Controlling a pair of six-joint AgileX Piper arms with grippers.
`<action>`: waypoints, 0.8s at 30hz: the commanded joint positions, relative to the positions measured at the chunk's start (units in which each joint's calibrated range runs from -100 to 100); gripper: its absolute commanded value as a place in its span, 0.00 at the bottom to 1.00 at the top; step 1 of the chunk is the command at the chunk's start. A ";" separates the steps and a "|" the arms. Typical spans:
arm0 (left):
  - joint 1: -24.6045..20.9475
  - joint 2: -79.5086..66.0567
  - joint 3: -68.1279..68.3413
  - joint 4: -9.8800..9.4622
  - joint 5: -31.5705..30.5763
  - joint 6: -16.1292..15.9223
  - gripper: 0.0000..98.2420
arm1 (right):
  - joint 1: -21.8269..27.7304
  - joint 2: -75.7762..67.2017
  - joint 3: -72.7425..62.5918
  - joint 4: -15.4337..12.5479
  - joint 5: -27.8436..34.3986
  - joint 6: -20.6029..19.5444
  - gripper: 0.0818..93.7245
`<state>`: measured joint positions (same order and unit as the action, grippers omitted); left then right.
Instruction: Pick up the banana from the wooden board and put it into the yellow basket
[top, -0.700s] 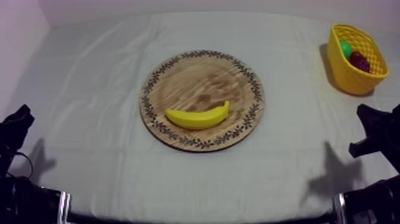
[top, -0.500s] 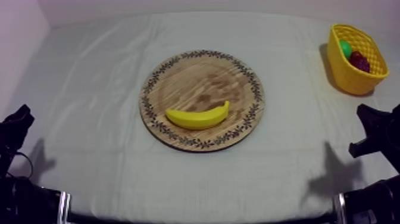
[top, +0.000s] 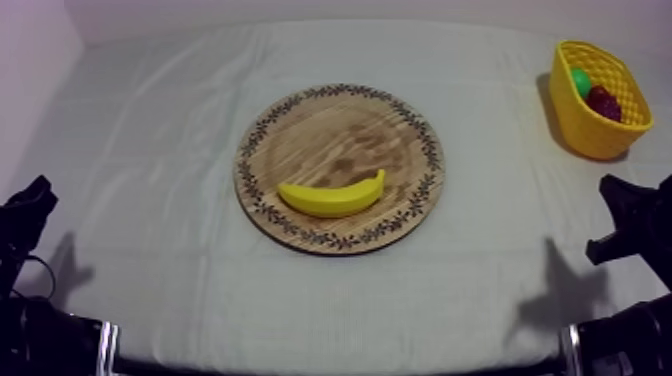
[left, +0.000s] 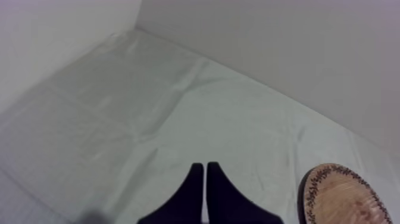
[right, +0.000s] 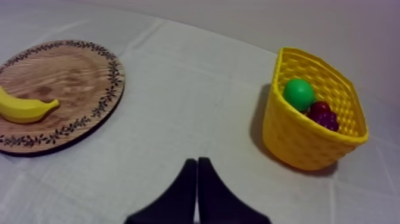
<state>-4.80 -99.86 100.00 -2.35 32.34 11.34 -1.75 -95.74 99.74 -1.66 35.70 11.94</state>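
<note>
While the banana (top: 332, 197) lies on the wooden board (top: 340, 130), our left jaws and right jaws sit closed on nothing.

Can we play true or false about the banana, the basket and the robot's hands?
1. The banana lies on the wooden board. True.
2. The yellow basket has nothing in it. False: it holds a round green fruit and dark red grapes.
3. The right hand is holding the banana. False: its fingers lie together on nothing, above the cloth between board and basket.
4. The left hand is shut on nothing. True.
5. The yellow basket stands on the wooden board. False: it stands on the cloth, apart from the board.
</note>
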 joint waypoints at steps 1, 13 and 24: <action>-0.01 0.04 0.00 -0.02 0.00 0.01 0.00 | -0.02 -0.02 0.03 0.03 0.03 0.00 0.00; -0.01 0.04 0.00 -0.02 0.00 0.00 0.00 | -0.39 -0.02 0.03 0.03 0.03 5.40 0.01; -0.01 0.04 0.00 -0.02 0.00 0.00 0.00 | -1.81 4.21 -2.02 -2.01 -2.89 7.61 0.00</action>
<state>-4.80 -99.86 100.00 -2.35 32.34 11.34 -3.55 -93.37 98.98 -3.71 33.90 16.58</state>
